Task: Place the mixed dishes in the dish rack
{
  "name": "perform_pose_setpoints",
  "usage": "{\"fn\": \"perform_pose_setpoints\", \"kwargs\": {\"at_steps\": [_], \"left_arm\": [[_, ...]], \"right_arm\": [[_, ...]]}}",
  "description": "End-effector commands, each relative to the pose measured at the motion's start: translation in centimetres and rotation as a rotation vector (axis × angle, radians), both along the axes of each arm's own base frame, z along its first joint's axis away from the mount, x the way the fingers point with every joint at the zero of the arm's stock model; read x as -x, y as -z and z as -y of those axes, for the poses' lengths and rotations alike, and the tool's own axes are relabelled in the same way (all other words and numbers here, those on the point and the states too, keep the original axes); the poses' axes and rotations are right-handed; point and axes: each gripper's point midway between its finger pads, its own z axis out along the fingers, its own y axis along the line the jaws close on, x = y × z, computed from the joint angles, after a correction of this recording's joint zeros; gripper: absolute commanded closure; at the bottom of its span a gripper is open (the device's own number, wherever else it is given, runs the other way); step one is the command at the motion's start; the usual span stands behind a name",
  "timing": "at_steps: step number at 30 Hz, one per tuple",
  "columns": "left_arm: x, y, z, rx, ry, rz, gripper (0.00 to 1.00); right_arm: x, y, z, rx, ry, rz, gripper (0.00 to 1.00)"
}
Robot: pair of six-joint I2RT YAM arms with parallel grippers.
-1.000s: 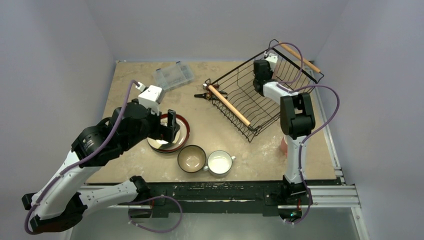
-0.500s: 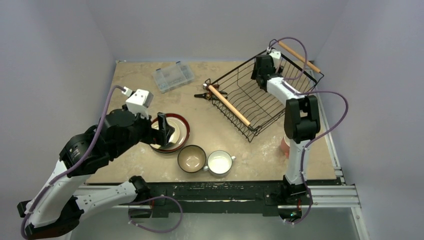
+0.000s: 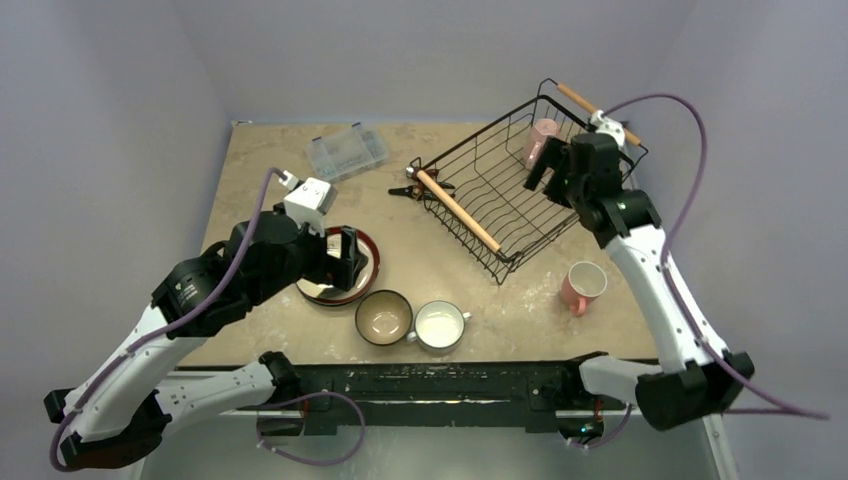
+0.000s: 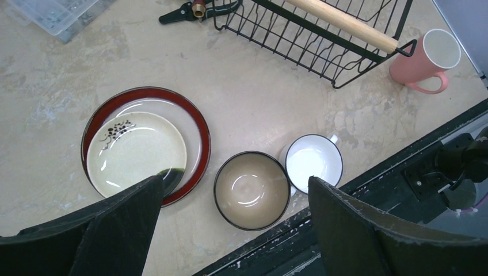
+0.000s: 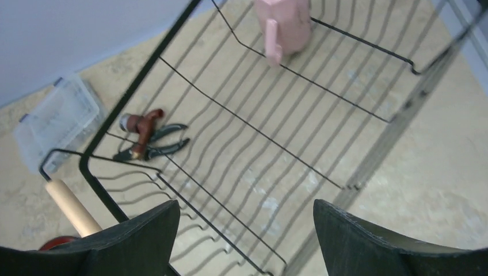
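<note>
The black wire dish rack (image 3: 460, 212) stands at the back right. One pink mug (image 3: 541, 140) stands in its far corner, also in the right wrist view (image 5: 285, 23). My right gripper (image 3: 545, 168) hovers open and empty over the rack floor (image 5: 138, 86), apart from that mug. A second pink mug (image 3: 581, 287) stands on the table right of the rack. My left gripper (image 3: 345, 255) hangs open and empty above the cream plate (image 4: 136, 150), which lies on the red-rimmed plate (image 4: 195, 123). The beige bowl (image 4: 251, 190) and the white cup (image 4: 314, 163) sit beside them at the near edge.
A clear plastic compartment box (image 3: 347, 152) lies at the back of the table. A small black-and-red hand tool (image 3: 405, 188) rests against the rack's left corner. The black rail (image 3: 450, 378) runs along the near edge, close to the bowl and cup.
My right gripper opened and let go of the pink mug in the rack, then moved up. The second pink mug came into view. My left arm shifted slightly above the plates.
</note>
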Motion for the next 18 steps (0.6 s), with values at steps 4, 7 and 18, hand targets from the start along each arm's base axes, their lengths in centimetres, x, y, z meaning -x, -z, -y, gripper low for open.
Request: {"fn": "perform_pose_setpoints", "kwargs": {"at_steps": [4, 7, 18], "left_arm": [[-0.7, -1.0, 3.8, 0.091, 0.095, 0.009, 0.05], [-0.8, -0.8, 4.6, 0.099, 0.109, -0.011, 0.06], [0.4, 1.7, 3.9, 0.142, 0.017, -0.152, 0.01]], "right_arm": [[11.4, 1.5, 5.4, 0.062, 0.146, -0.136, 0.13], [15.1, 2.7, 7.1, 0.069, 0.236, -0.21, 0.14], [20.4, 9.5, 9.2, 0.001, 0.532, -0.408, 0.24]]}}
